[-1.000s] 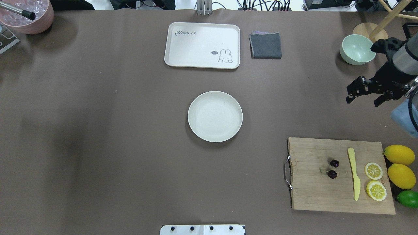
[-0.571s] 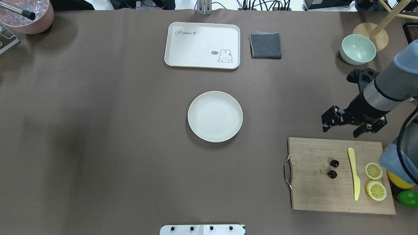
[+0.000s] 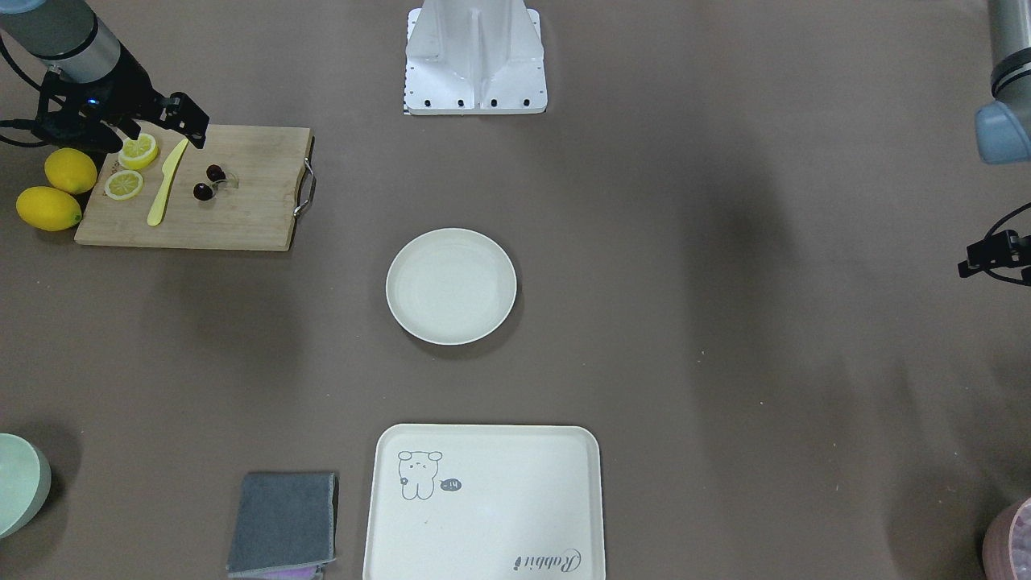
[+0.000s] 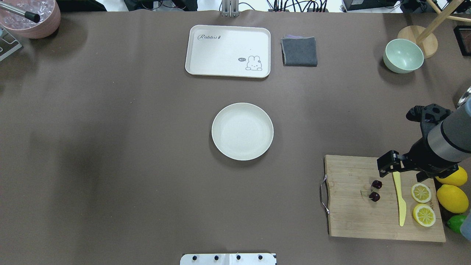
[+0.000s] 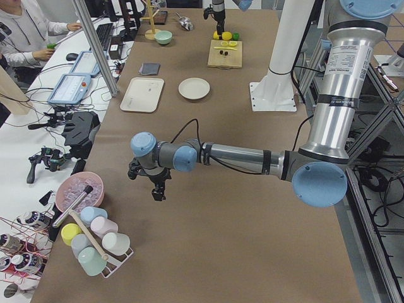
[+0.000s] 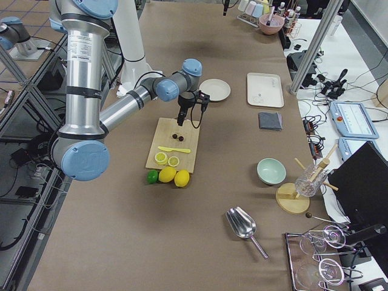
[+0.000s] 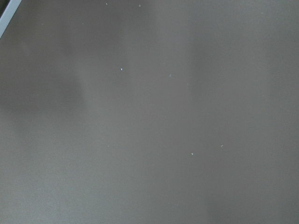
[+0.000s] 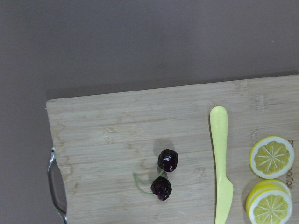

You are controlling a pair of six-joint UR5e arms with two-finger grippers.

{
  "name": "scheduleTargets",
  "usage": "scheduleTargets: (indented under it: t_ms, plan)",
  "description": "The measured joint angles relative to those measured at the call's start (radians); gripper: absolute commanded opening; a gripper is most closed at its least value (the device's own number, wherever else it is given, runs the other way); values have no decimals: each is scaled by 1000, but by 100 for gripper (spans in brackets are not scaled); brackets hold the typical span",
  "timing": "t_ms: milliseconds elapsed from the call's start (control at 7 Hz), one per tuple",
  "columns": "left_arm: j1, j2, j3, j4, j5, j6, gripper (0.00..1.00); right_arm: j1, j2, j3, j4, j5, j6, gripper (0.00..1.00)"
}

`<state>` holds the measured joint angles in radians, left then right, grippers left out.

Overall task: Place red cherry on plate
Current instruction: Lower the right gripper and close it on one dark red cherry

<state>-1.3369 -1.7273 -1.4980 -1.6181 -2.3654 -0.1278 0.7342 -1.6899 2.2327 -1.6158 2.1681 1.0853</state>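
The red cherry (image 4: 375, 189) is a pair of dark glossy fruits on pale stems, lying mid-way on a wooden cutting board (image 4: 353, 217); it also shows in the right wrist view (image 8: 164, 172) and the front view (image 3: 207, 182). The cream plate (image 4: 242, 131) sits bare at the table's centre, well left of the board. My right gripper (image 4: 404, 171) hovers open over the board's far edge, a little beyond and right of the cherry, holding nothing. My left gripper (image 3: 997, 258) is cut off at the frame edge over bare table; it is open.
On the board lie a yellow knife (image 4: 400, 198) and lemon halves (image 4: 420, 193); whole lemons (image 4: 452, 198) and a lime (image 4: 456, 222) sit beside it. At the far side are a rabbit tray (image 4: 228, 51), grey cloth (image 4: 299, 51) and green bowl (image 4: 403, 56).
My right arm has swung from beside the green bowl toward the robot's side, ending over the board's far edge, jaws still open. Cherry and plate have not moved.
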Motion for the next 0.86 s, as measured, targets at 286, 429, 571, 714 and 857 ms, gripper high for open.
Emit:
scheduleTargets:
  t_ms: [286,429,571,714,857]
  plan:
    - [1,0,-6,1,1,-2,98,-43,-23,-129,202,-19,54,100]
    - [3,0,-6,1,1,-3,98,-62,-23,-194,296,-21,86,100]
    - [5,0,-6,1,1,-4,98,-77,-20,-234,344,-22,103,100]
    - [7,0,-5,1,1,-4,98,-91,-18,-253,363,-25,111,100]
    - [10,0,-5,1,1,-4,98,-102,-16,-264,369,-27,116,99]
